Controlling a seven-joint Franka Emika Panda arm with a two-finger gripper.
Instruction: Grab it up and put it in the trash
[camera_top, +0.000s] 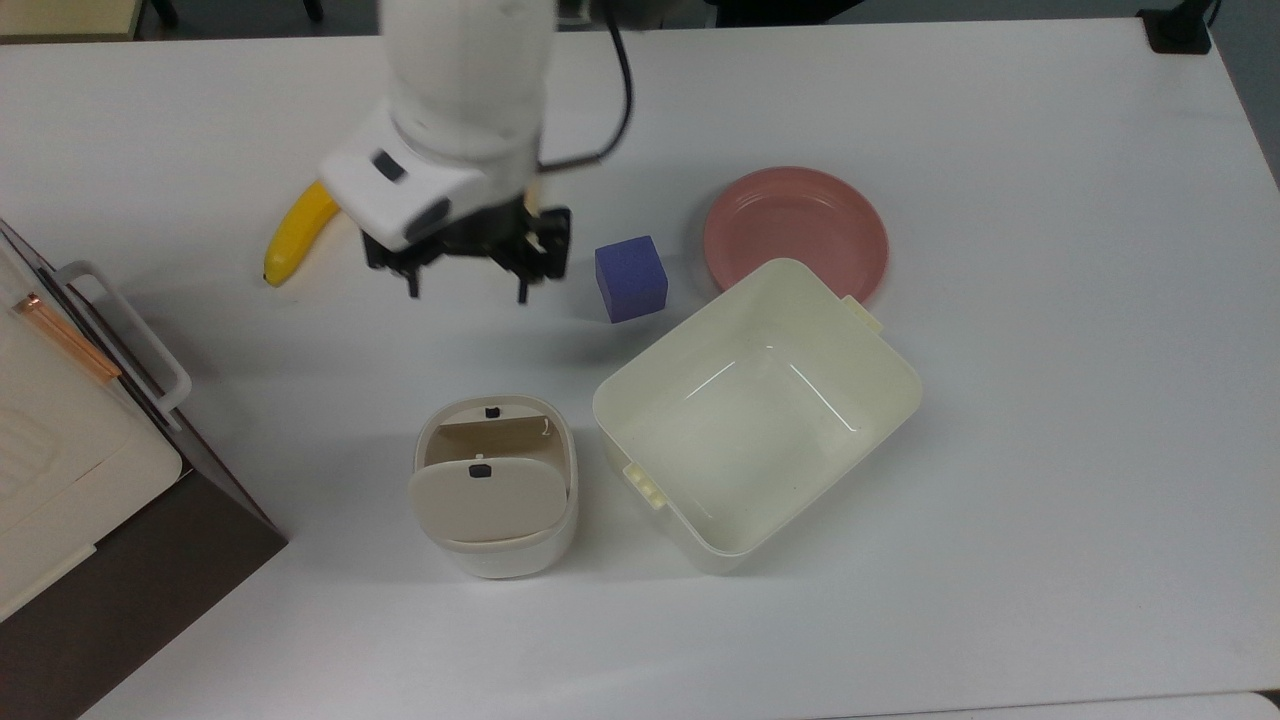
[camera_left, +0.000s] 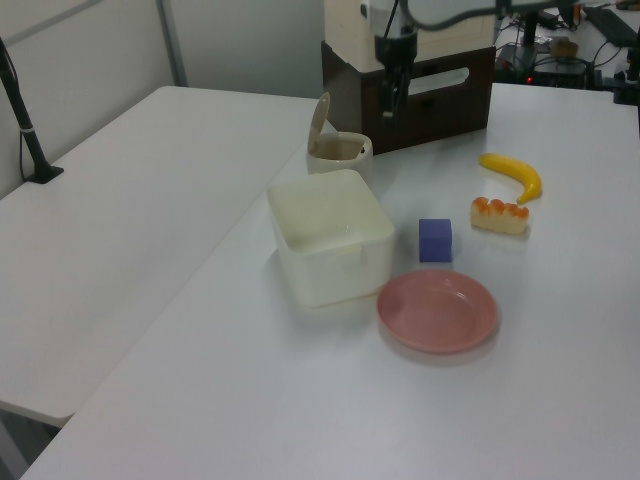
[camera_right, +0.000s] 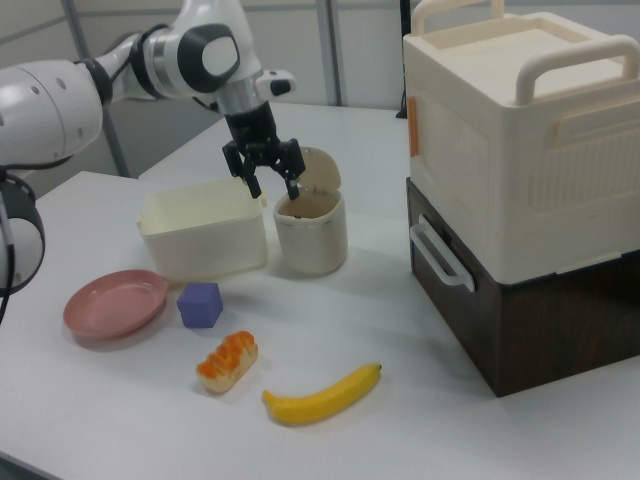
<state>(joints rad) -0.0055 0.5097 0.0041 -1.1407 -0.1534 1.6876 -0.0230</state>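
Observation:
The trash bin (camera_top: 500, 560), cream-beige with small dark buttons, stands at the table's front with its flap lid (camera_top: 487, 497) tilted up, so its beige inside is exposed. It also appears in the left view (camera_left: 340, 150) and the right view (camera_right: 310, 240). The white paper wad is hidden. My gripper (camera_top: 467, 290) hangs high above the table, beyond the bin and toward the banana in the top view. It is open, with nothing between its fingers. The right view has the gripper (camera_right: 276, 188) above the bin's rim, and the left view has the gripper (camera_left: 390, 105) against the dark drawer.
A large cream tub (camera_top: 900, 370) sits close on the top view's right of the bin. Beyond it are a purple cube (camera_top: 630, 278) and a pink plate (camera_top: 795, 230). A banana (camera_top: 295, 235) and a bread roll (camera_right: 227, 362) lie nearby. A cream box on a dark drawer unit (camera_right: 510, 130) stands beside the bin.

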